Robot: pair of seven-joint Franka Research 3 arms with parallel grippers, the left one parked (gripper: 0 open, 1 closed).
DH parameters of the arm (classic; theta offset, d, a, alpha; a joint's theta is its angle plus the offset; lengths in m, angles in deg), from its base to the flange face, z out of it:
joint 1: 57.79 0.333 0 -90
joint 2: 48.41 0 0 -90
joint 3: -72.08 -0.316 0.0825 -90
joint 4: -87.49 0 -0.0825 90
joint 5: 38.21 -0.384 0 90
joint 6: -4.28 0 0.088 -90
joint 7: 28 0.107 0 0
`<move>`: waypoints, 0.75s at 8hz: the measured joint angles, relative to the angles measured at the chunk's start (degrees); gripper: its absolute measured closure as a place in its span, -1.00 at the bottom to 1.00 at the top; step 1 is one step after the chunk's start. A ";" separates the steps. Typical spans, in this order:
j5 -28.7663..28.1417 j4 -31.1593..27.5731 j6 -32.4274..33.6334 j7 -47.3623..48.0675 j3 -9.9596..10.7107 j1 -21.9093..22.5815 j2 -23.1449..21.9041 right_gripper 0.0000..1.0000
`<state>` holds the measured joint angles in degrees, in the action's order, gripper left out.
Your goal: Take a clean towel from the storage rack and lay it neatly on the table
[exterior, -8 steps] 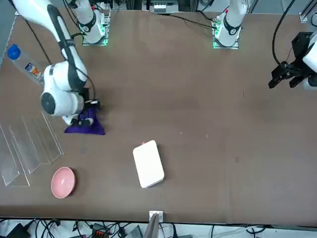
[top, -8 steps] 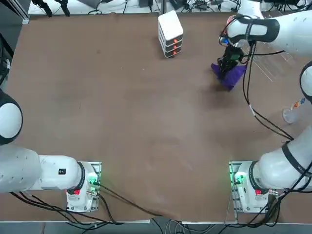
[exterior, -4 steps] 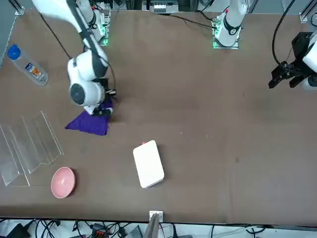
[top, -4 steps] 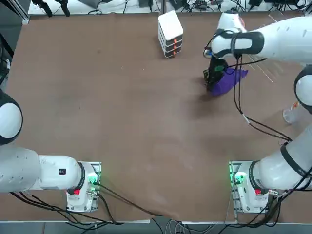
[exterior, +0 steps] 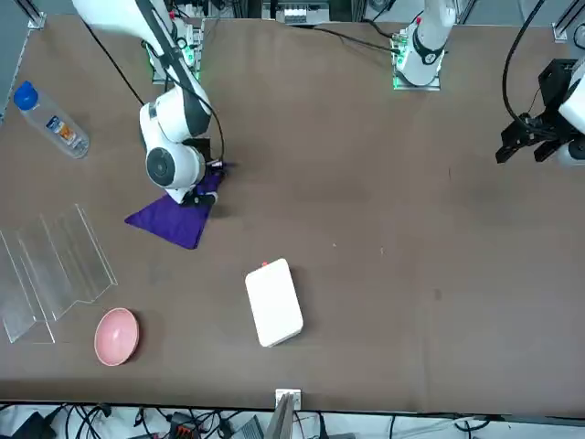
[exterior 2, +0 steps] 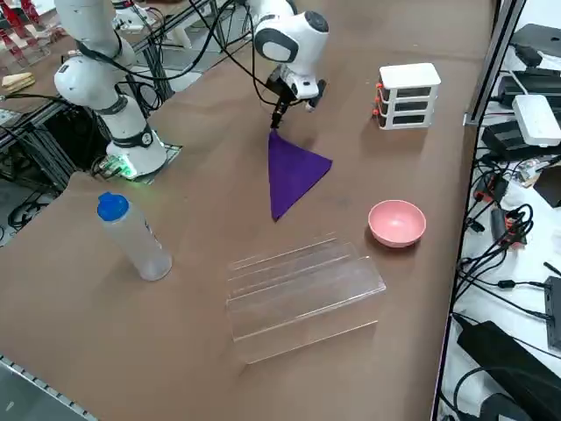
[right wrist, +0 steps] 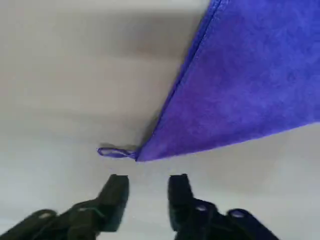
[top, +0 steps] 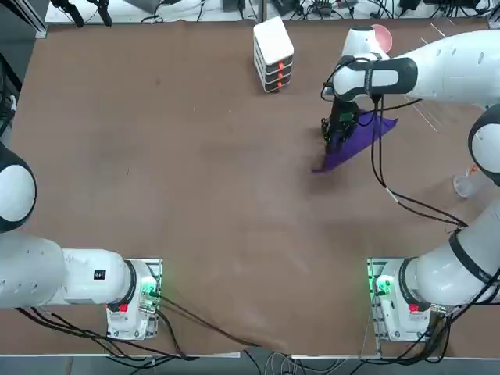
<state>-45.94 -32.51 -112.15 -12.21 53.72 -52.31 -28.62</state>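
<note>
No readable writing anywhere, the bottle (exterior: 50, 120) label is too small to make out. The towel (exterior: 174, 218) is deep purple, soft and flat on the brown desk (exterior: 366, 229), lying as a pointed wedge between the clear storage rack (exterior: 55, 270) and the white box (exterior: 274, 302). Its tip with a little loop sits just in front of the right gripper (right wrist: 147, 187), whose fingers (right wrist: 117, 187) are parted and holding nothing.

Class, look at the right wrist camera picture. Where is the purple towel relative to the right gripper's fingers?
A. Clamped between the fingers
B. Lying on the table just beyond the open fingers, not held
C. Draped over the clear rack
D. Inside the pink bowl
B: the towel lies flat on the table, its corner just beyond the right gripper, whose fingers stand apart with nothing between them.
</note>
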 joint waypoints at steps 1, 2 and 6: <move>0.00 0.27 0.12 0.08 0.28 -0.16 -0.50 -0.49; 0.00 0.83 0.28 0.59 0.57 -0.73 -1.77 -0.91; 0.39 4.09 -8.93 11.84 2.02 -7.22 -4.26 -0.88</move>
<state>-45.55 -28.41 -121.08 -0.37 55.74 -59.53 -32.89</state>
